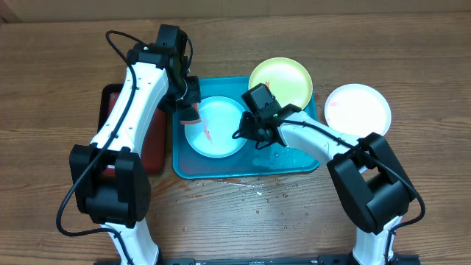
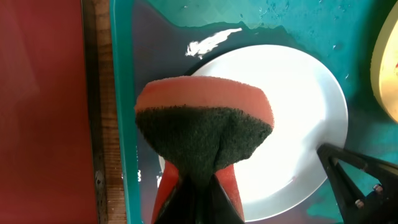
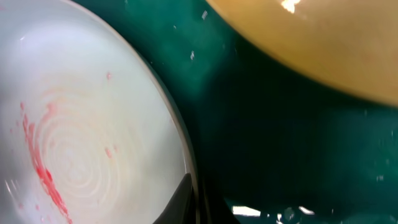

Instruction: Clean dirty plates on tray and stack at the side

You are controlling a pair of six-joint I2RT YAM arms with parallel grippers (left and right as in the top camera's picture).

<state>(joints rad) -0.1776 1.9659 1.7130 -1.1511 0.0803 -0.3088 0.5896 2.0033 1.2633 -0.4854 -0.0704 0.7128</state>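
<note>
Gripping a sponge (image 2: 204, 118), left gripper (image 2: 196, 198) hides smears (image 3: 42, 168) the right wrist shows (right gripper (image 3: 186, 204) closed).

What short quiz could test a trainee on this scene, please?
1. True or false: the left gripper holds the sponge.
2. Relative to the blue tray, where is the pinkish-white plate? A: inside it. B: on the table, to its right. C: under it.
3. Fill in: the smears on the teal-rimmed plate are ___.
Key: 1 true; 2 B; 3 red.
</note>
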